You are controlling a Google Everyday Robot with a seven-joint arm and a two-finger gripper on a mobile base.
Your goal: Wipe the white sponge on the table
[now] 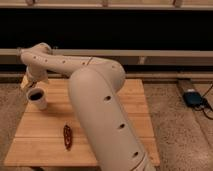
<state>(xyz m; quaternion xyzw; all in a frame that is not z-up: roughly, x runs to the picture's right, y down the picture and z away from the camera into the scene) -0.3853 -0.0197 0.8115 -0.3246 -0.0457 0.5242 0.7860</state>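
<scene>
The light wooden table fills the middle of the camera view. My arm reaches from the lower right across the table to its far left corner. My gripper points down at that corner, just behind a white cup of dark liquid. The white sponge does not show plainly; it is hidden or out of view, perhaps under the gripper.
A small dark red-brown object lies on the front left part of the table. A blue device with a cable lies on the speckled floor to the right. A long dark wall with a ledge runs behind the table.
</scene>
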